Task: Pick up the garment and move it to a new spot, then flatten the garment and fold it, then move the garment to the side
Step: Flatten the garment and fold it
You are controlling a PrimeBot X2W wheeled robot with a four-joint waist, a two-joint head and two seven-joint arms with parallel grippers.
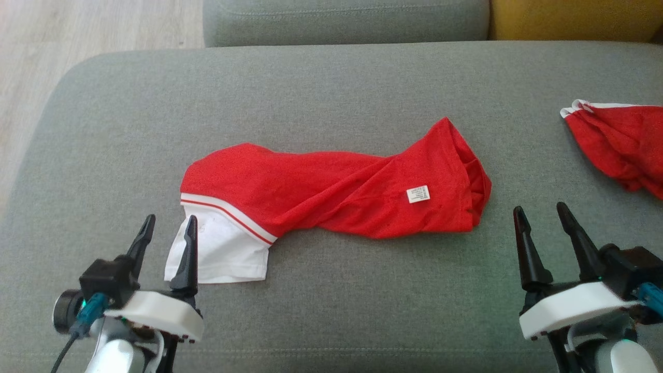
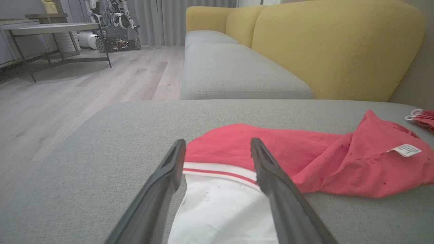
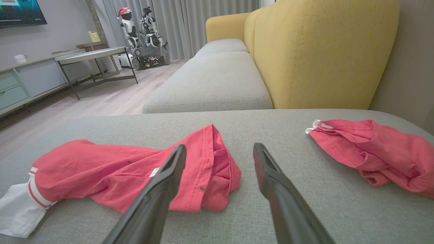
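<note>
Red cloth mid-cushion: garment (image 1: pixel 331 191), twisted along its length like a wrung rope, so front, back and sleeves impossible to tell apart. Inner layers hidden in the folds at the open right end. Print on the small white label (image 1: pixel 417 194) too fine to read. Further right, second red piece (image 1: pixel 616 142), cut off by the frame edge, well apart from the first.

Thin, matte, faintly meshed knit. At the left end, white band (image 1: pixel 222 254), flat and squarish, edged with a red stripe, lightly smudged. Under it all, grey cushion (image 1: pixel 331 88), coarse-woven, rounded at the corners. Behind, yellow sofa back (image 2: pixel 339 44), smooth and bulging. Beyond, pale wood floor (image 1: pixel 77 26).

Spread wide and empty, left gripper (image 1: pixel 171 218), one tapered dark finger over the white band's edge; contact impossible to judge. Likewise parted and holding nothing, right gripper (image 1: pixel 539 208), near the garment's right end, not touching.
</note>
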